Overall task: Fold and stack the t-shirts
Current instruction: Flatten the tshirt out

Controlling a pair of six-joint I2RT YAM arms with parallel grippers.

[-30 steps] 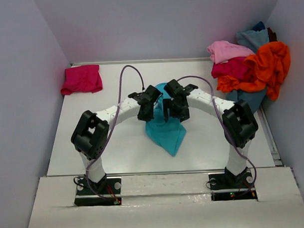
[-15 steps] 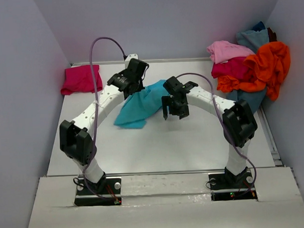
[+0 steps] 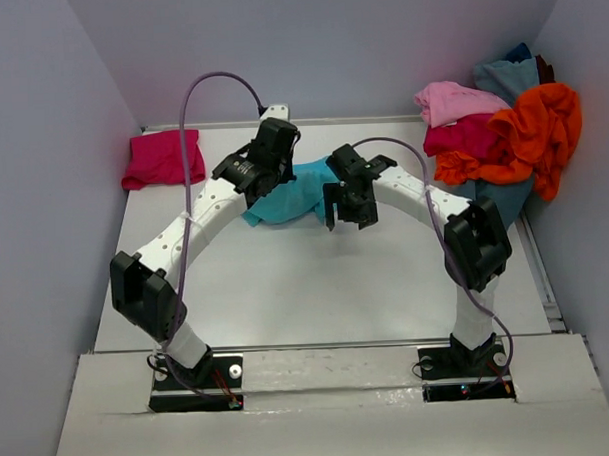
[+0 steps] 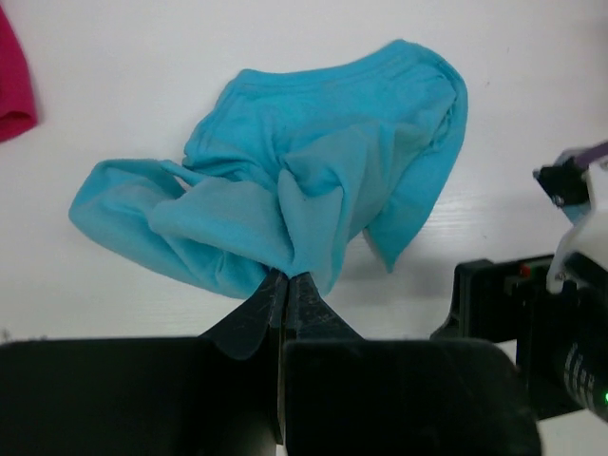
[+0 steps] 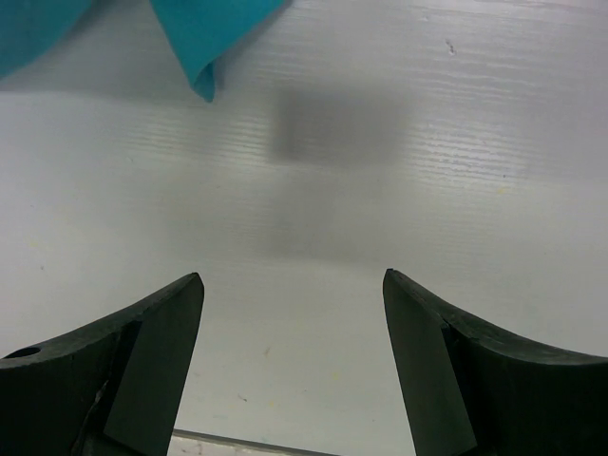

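Observation:
A bright turquoise t-shirt [image 3: 288, 197] lies crumpled on the white table, far of centre; the left wrist view shows it bunched [image 4: 304, 180]. My left gripper [image 4: 285, 275] is shut on a fold of its near edge; from above that gripper [image 3: 261, 179] sits at the shirt's left end. Just right of the shirt, my right gripper [image 3: 346, 215] hangs open above bare table with nothing between its fingers [image 5: 152, 332]; a turquoise corner [image 5: 204, 38] shows at the top of its view. A folded magenta-pink t-shirt [image 3: 162, 158] rests at the far left.
A heap of unfolded t-shirts fills the far right corner: light pink [image 3: 452, 101], crimson [image 3: 466, 137], orange [image 3: 536, 130] and dusty blue [image 3: 504, 78]. Grey walls close the table on three sides. A raised rail [image 3: 541, 270] runs along the right edge.
My left arm has swung left and away from the bases, dragging the turquoise t-shirt from where it lay near the centre to a crumpled pile farther back. The right gripper shifted slightly back.

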